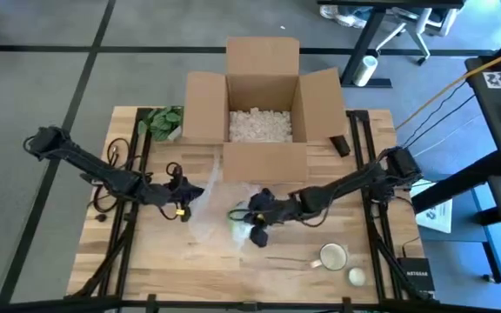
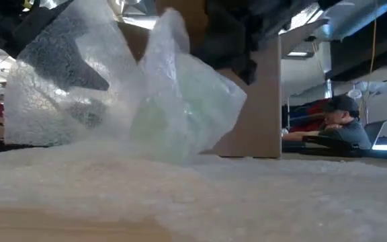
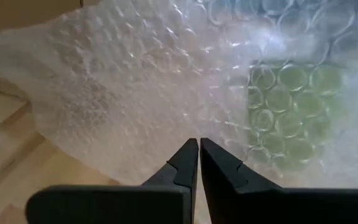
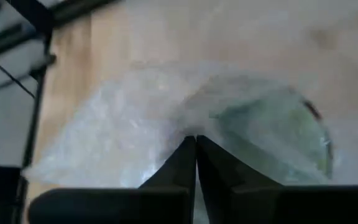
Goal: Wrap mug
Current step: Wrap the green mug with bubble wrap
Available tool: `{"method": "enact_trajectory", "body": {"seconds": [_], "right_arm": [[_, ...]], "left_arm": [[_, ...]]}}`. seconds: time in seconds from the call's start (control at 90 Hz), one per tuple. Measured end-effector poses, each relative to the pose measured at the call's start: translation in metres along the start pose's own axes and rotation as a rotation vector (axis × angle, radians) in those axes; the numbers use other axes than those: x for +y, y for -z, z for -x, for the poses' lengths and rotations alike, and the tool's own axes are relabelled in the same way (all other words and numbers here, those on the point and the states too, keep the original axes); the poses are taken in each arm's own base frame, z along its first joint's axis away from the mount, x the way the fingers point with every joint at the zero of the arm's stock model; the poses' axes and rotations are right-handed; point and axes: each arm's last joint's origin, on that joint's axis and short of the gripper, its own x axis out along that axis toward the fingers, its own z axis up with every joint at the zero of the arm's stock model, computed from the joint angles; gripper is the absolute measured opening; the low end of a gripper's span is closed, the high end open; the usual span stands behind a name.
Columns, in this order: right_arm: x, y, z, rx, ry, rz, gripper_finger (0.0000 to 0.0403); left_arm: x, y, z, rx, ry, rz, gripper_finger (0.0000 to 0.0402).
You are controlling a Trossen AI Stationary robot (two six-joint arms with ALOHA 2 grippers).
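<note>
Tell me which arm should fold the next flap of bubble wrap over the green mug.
Right, probably. The right gripper sits directly at the green mug, fingers pinched on the bubble wrap draped over it. The left gripper holds the wrap's outer edge, farther from the mug, better suited to keeping it taut.

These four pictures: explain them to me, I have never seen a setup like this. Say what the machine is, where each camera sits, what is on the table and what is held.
Two dark robot arms work at a wooden table. One picture looks straight down from above, one looks level across the tabletop, and two come from cameras on the arms' wrists. The left gripper and the right gripper are both shut on a sheet of bubble wrap, folding it around a green mug. Also on the table: an open cardboard box with packing peanuts, a second, white mug and a green plant.
</note>
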Motion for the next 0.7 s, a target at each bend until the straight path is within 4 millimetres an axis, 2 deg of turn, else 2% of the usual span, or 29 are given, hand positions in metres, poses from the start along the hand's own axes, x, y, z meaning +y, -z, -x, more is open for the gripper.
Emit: {"method": "enact_trajectory", "body": {"seconds": [0.144, 0.256, 0.7], "right_arm": [[0.003, -0.013, -0.023, 0.028, -0.04, 0.038, 0.0], [0.011, -0.025, -0.029, 0.026, -0.068, 0.077, 0.0], [0.032, -0.062, -0.006, 0.094, -0.022, 0.125, 0.0]], "left_arm": [[0.0, 0.0, 0.0, 0.001, 0.001, -0.001, 0.0], [0.0, 0.0, 0.0, 0.001, 0.001, -0.001, 0.0], [0.0, 0.0, 0.0, 0.001, 0.001, -0.001, 0.0]]}}
